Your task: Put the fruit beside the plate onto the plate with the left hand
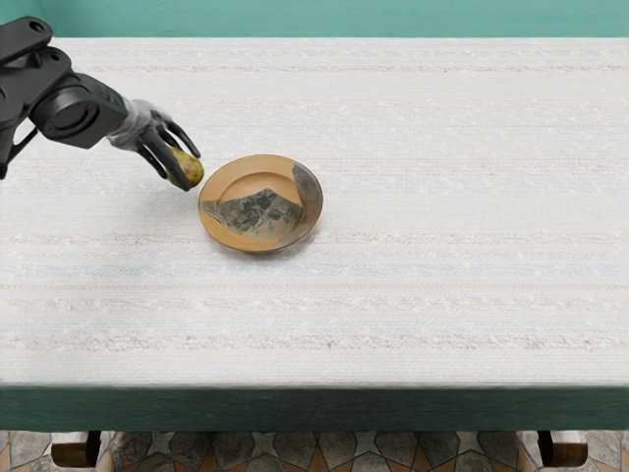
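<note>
The left robot hand (152, 138) grips the yellowish fruit (188, 170), and the plate (246, 163) lies just to the right of the fruit.

I read this as a home dining room: plate (218, 183) on a cloth-covered bench (442, 295), teal wall (393, 18) behind, patterned floor tiles (324, 452) underneath.
</note>
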`<action>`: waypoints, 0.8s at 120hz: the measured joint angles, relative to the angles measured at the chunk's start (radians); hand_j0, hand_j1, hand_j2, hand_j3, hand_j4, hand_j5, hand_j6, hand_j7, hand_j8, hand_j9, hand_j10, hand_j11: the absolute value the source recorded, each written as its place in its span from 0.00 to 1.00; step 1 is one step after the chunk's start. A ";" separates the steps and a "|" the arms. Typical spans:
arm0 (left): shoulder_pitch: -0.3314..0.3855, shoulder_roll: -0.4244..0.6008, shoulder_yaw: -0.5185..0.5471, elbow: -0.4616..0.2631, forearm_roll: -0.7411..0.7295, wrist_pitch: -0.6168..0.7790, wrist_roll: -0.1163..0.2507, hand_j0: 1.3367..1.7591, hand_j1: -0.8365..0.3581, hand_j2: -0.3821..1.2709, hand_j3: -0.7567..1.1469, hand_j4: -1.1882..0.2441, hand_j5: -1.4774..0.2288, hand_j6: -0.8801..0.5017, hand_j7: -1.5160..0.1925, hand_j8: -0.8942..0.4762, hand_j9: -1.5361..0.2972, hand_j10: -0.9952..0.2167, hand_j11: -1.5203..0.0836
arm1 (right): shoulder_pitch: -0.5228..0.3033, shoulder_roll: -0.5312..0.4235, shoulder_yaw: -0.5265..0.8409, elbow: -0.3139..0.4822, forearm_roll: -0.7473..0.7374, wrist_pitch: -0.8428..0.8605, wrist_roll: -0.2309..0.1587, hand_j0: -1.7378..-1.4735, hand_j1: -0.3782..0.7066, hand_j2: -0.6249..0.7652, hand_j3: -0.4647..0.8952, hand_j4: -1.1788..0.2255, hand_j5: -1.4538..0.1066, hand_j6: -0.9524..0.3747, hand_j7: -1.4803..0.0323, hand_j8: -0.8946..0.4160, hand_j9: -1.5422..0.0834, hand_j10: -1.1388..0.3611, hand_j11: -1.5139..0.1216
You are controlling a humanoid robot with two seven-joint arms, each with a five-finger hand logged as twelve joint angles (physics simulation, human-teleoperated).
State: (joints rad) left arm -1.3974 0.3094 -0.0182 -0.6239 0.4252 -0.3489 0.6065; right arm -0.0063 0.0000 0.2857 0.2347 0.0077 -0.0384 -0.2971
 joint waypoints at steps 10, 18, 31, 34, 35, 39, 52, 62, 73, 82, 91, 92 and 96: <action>0.001 -0.011 -0.014 -0.001 -0.004 -0.018 0.002 0.76 0.44 0.51 0.40 0.37 0.36 0.26 0.38 0.23 0.36 0.28 0.41 | 0.000 0.000 0.000 0.000 0.000 0.000 0.000 0.30 0.03 0.45 0.34 0.84 0.93 0.72 0.98 0.68 0.95 0.76 0.93; 0.003 -0.024 -0.021 -0.002 -0.007 -0.025 0.003 0.76 0.44 0.51 0.40 0.37 0.36 0.26 0.38 0.23 0.36 0.28 0.40 | 0.000 0.000 0.000 0.000 0.000 0.000 0.000 0.30 0.03 0.45 0.34 0.84 0.93 0.72 0.98 0.68 0.95 0.76 0.93; 0.008 -0.067 -0.025 -0.002 -0.008 -0.030 0.004 0.76 0.43 0.53 0.40 0.37 0.36 0.26 0.38 0.23 0.36 0.28 0.41 | 0.000 0.000 0.000 0.000 0.000 0.000 0.000 0.30 0.03 0.45 0.34 0.84 0.93 0.72 0.98 0.68 0.95 0.76 0.93; 0.008 -0.072 -0.025 -0.003 -0.009 -0.031 0.004 0.76 0.43 0.54 0.40 0.37 0.36 0.27 0.38 0.23 0.36 0.28 0.40 | 0.000 0.000 0.000 0.000 0.000 0.000 0.000 0.30 0.03 0.45 0.34 0.84 0.93 0.72 0.98 0.68 0.95 0.76 0.93; 0.008 -0.073 -0.025 -0.003 -0.009 -0.031 0.004 0.76 0.43 0.53 0.40 0.37 0.35 0.27 0.38 0.23 0.36 0.28 0.40 | 0.000 0.000 0.000 0.000 0.000 0.000 0.000 0.30 0.03 0.45 0.34 0.84 0.93 0.72 0.98 0.68 0.95 0.76 0.93; 0.008 -0.086 -0.025 -0.003 -0.007 -0.032 0.004 0.76 0.43 0.53 0.40 0.37 0.36 0.26 0.38 0.23 0.36 0.28 0.41 | 0.000 0.000 0.000 0.000 0.000 0.000 0.000 0.30 0.03 0.45 0.34 0.84 0.93 0.72 0.98 0.68 0.95 0.76 0.93; 0.008 -0.116 -0.026 -0.004 -0.010 -0.033 0.004 0.76 0.42 0.54 0.40 0.37 0.35 0.28 0.38 0.24 0.36 0.28 0.40 | 0.000 0.000 0.000 0.000 0.000 0.000 0.000 0.30 0.03 0.45 0.34 0.84 0.93 0.72 0.98 0.68 0.95 0.76 0.93; 0.007 -0.119 -0.026 -0.004 -0.009 -0.033 0.004 0.76 0.43 0.53 0.40 0.38 0.37 0.28 0.40 0.24 0.38 0.29 0.42 | 0.000 0.000 0.000 0.000 0.000 0.000 0.000 0.30 0.03 0.45 0.34 0.84 0.93 0.72 0.98 0.68 0.95 0.76 0.93; 0.007 -0.133 -0.050 -0.004 -0.009 -0.032 0.004 0.76 0.61 0.42 0.40 0.53 0.53 0.39 0.56 0.36 0.53 0.46 0.59 | 0.000 0.000 0.000 0.000 0.000 0.000 0.000 0.30 0.03 0.45 0.34 0.84 0.93 0.72 0.98 0.68 0.95 0.76 0.93; 0.006 -0.101 -0.115 -0.004 -0.019 -0.051 0.004 0.76 0.71 0.37 0.40 0.61 0.63 0.46 0.65 0.44 0.61 0.56 0.69 | 0.000 0.000 0.000 0.000 0.000 0.000 0.000 0.30 0.03 0.45 0.34 0.84 0.93 0.72 0.98 0.68 0.95 0.76 0.93; 0.002 -0.047 -0.173 -0.004 -0.079 -0.117 0.004 0.76 0.79 0.33 0.40 0.67 0.69 0.50 0.72 0.50 0.68 0.63 0.76 | 0.000 0.000 0.000 0.000 0.000 0.000 0.000 0.30 0.03 0.45 0.34 0.84 0.93 0.72 0.98 0.68 0.95 0.76 0.93; 0.002 -0.037 -0.179 -0.004 -0.089 -0.125 0.004 0.76 0.80 0.32 0.40 0.68 0.70 0.51 0.72 0.50 0.68 0.64 0.77 | 0.000 0.000 0.000 0.000 0.000 0.000 0.000 0.30 0.03 0.45 0.34 0.84 0.93 0.72 0.98 0.68 0.95 0.76 0.93; 0.005 -0.008 -0.203 -0.004 -0.127 -0.158 0.004 0.76 0.82 0.31 0.40 0.70 0.72 0.52 0.74 0.52 0.70 0.66 0.79 | 0.000 0.000 0.000 0.000 0.000 0.000 0.000 0.30 0.03 0.45 0.34 0.84 0.93 0.72 0.98 0.68 0.95 0.76 0.93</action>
State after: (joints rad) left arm -1.3921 0.3015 -0.2211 -0.6274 0.2980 -0.5064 0.6109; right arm -0.0063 0.0000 0.2858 0.2347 0.0077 -0.0384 -0.2973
